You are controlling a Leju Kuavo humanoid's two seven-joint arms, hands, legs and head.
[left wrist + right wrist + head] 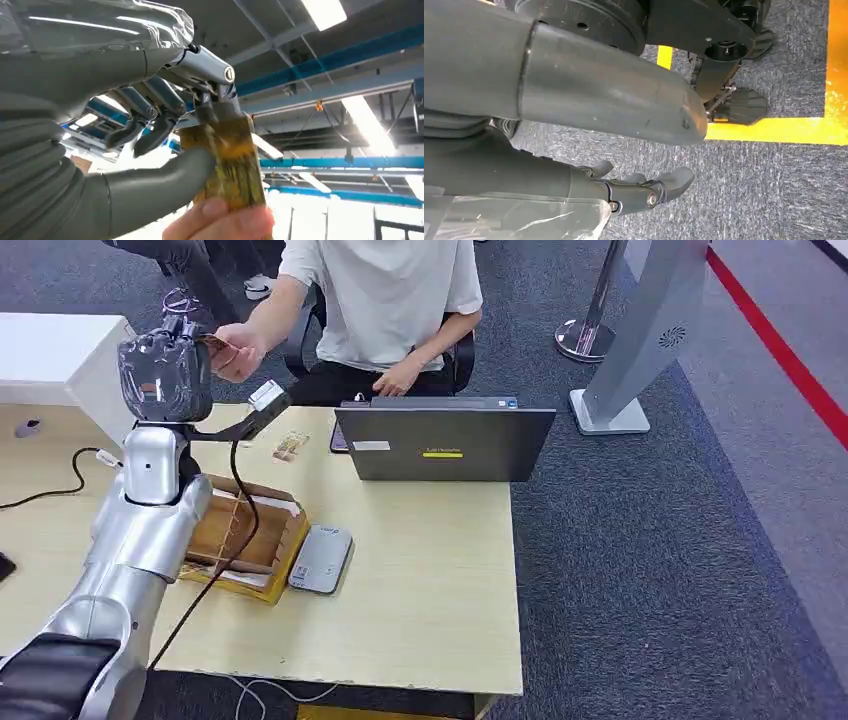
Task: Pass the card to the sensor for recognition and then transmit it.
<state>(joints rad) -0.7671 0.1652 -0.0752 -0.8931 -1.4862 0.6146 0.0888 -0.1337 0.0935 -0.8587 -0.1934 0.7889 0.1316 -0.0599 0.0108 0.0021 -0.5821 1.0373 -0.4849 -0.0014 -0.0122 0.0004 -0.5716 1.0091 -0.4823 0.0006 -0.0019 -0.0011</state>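
Observation:
My left hand [165,370] is raised over the far left of the table, toward a seated person. In the left wrist view this hand [150,115] pinches a yellow-brown card [235,160] between thumb and fingers. The person's fingers [220,222] grip the card's other end. From the head view the card [212,341] shows as a thin edge between my hand and the person's hand [238,352]. A flat grey sensor [320,558] lies on the table beside a wooden card box [240,535]. My right hand [644,190] hangs over the carpet, fingers apart, holding nothing.
A grey laptop [443,443] stands at the far side of the wooden table [430,590], in front of the person. Another card [289,446] lies near it. A black cable [235,520] runs down from my left arm. A white cabinet [50,355] stands at the left.

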